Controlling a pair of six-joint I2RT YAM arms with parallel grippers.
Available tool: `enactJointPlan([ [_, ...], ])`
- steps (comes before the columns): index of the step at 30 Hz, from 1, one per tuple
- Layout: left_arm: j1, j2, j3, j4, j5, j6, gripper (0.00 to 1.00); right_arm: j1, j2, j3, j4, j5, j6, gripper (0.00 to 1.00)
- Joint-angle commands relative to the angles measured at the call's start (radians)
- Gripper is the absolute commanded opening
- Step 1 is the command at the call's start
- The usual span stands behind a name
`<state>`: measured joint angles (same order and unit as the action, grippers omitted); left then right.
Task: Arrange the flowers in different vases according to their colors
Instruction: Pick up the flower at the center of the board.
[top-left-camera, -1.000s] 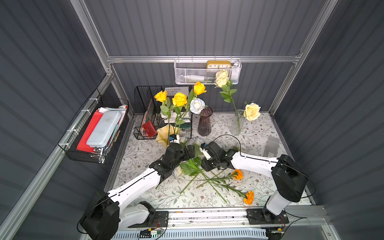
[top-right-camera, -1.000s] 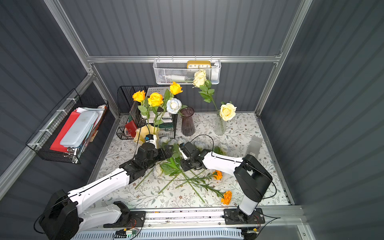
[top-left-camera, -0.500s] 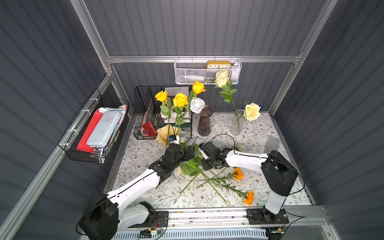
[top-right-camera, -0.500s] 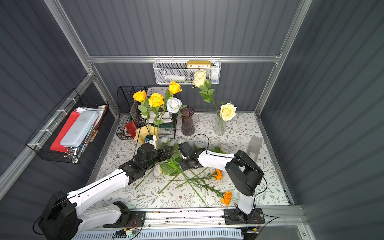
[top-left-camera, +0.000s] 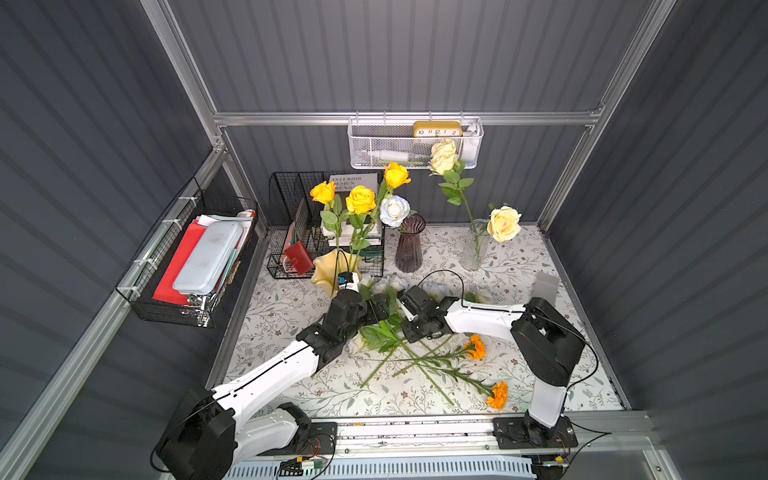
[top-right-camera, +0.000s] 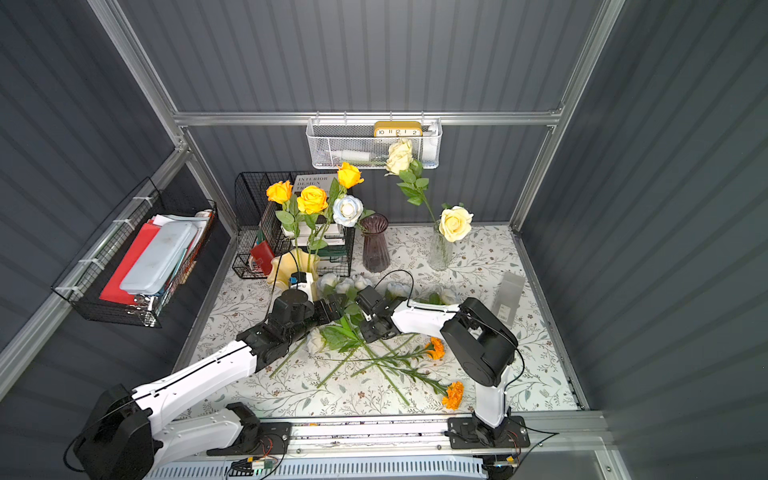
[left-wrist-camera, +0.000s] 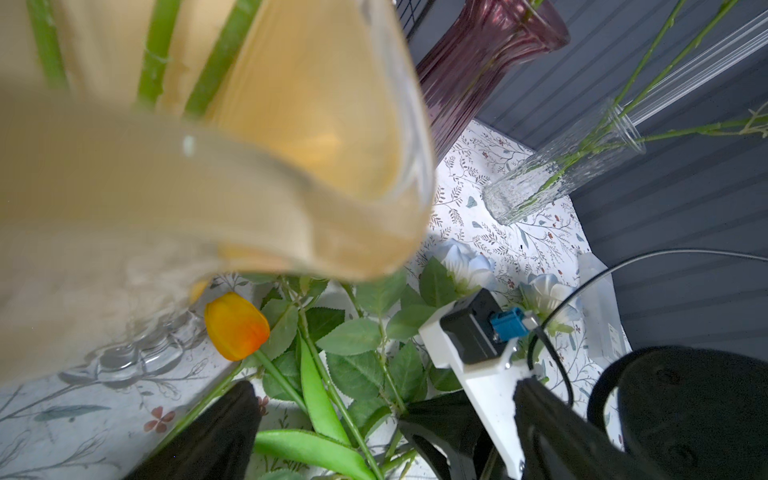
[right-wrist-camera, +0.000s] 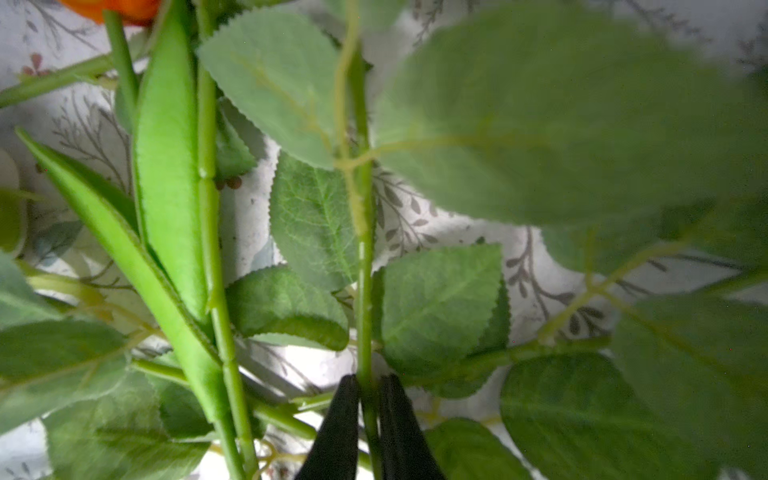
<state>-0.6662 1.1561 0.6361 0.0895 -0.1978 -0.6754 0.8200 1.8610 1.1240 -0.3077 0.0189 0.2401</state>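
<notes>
Since the right gripper (right-wrist-camera: 368, 386) has the stem (right-wrist-camera: 365, 249) pinched between its 2 jaws — leaves (right-wrist-camera: 440, 307) crowding both sides — lift slowly, straight up, I'd say; the left gripper (left-wrist-camera: 328, 411) gapes wide, gripping nothing.

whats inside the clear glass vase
The stems of two flowers stand in the clear vase: a tall cream rose and a lower cream rose. Its textured glass blurs the stem ends, so whether they reach the bottom cannot be seen.
</notes>
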Motion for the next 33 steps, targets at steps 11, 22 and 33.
enactJointPlan([
  [11, -0.023, -0.079, -0.076, -0.024, 0.011, -0.013, 0.99, -0.015, -0.285, -0.098, 0.088, 0.226, -0.075, 0.01],
  [22, -0.073, -0.035, -0.057, 0.064, 0.105, 0.064, 0.99, -0.092, -0.368, -0.067, 0.3, 0.349, -0.298, 0.0],
  [33, -0.299, 0.002, -0.075, 0.115, 0.281, 0.168, 0.95, -0.092, -0.524, -0.033, 0.325, 0.239, -0.379, 0.0],
])
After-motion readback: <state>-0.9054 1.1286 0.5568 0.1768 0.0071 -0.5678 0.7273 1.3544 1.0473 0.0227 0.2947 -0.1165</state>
